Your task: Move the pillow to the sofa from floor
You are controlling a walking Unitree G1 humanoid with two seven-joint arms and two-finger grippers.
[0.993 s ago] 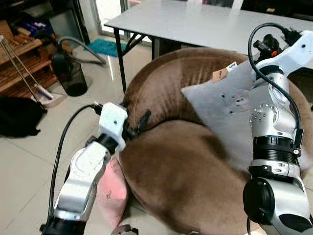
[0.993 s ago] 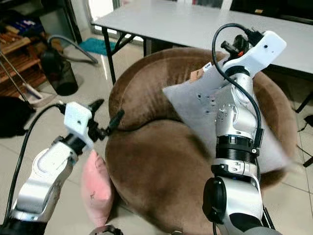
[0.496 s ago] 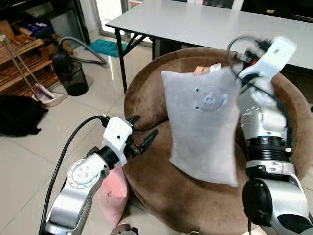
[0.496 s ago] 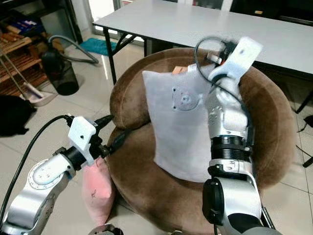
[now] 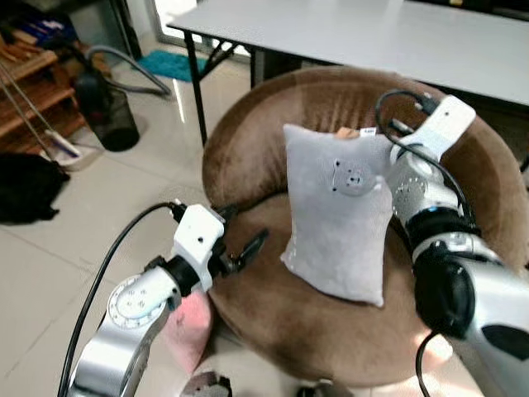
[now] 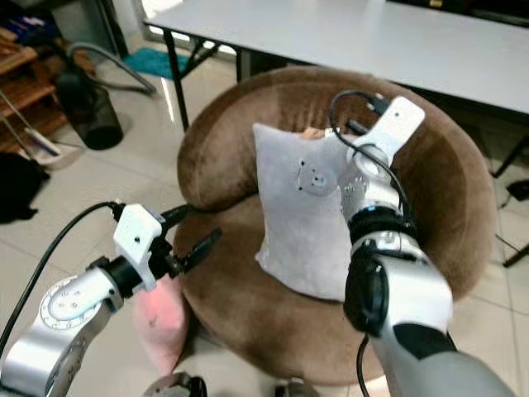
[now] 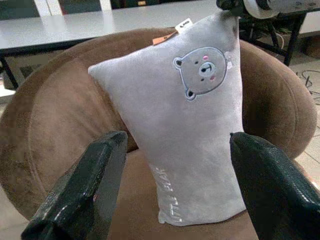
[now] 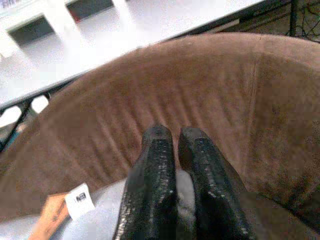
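A: Tiled floor [image 5: 50, 273], grey table [image 5: 347, 33] across the top of the frame, round brown sofa [image 5: 273, 124] in the centre. Where's the pillow?

B: Grey pillow [image 5: 339, 215] stands upright on the sofa seat, centre frame, lower edge touching the cushion, leaning toward the backrest. Right gripper [image 8: 172, 165] pinches its top corner next to the tags, fingers nearly closed on the fabric.

A: Left side?

B: Left gripper [image 7: 175, 185] hovers at lower centre-left, just off the sofa's front edge, fingers wide, pointed at the pillow, touching nothing.

A: Step?

B: Placement, I'd say. Pillow is off the floor and bearing on the seat, close to done.

A: Next?

B: Probably let go of the corner and back the right arm out without dragging the pillow. It's soft and stands on a narrow edge, so it may flop once released.

A: Anything else?

B: Pink cushion [image 5: 186, 327] at lower left, against the sofa base on the floor.
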